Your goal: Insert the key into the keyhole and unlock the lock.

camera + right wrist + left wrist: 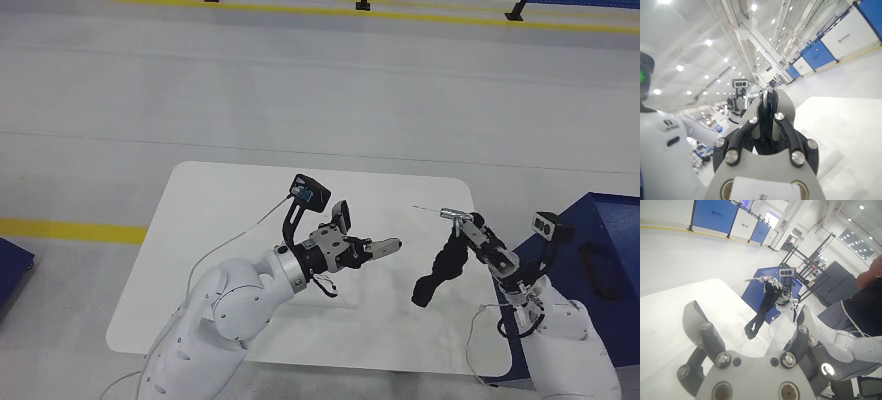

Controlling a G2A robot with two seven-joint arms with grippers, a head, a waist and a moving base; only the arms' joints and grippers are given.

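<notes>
A silver key (pixel 432 211) sticks out sideways from my right gripper (pixel 458 218), which is shut on the lock's silver body above the white table's (pixel 220 230) right part. A black sleeve (pixel 438 272) hangs from the lock toward the table. The left wrist view shows the key (pixel 751 279), the sleeve (pixel 762 308) and the right gripper (pixel 772 281) farther off. In the right wrist view the right gripper (pixel 766 95) clamps the metal lock body (pixel 763 98) and sleeve. My left gripper (pixel 370 228) stands open over the table's middle, facing the key, with nothing between its fingers (pixel 694 313).
A blue cabinet (pixel 610 230) stands close to the table's right edge, beside the right arm. A thin white cable (pixel 250 225) runs across the table from the left arm's wrist camera (pixel 310 190). Yellow floor lines (pixel 70 232) lie beyond the table.
</notes>
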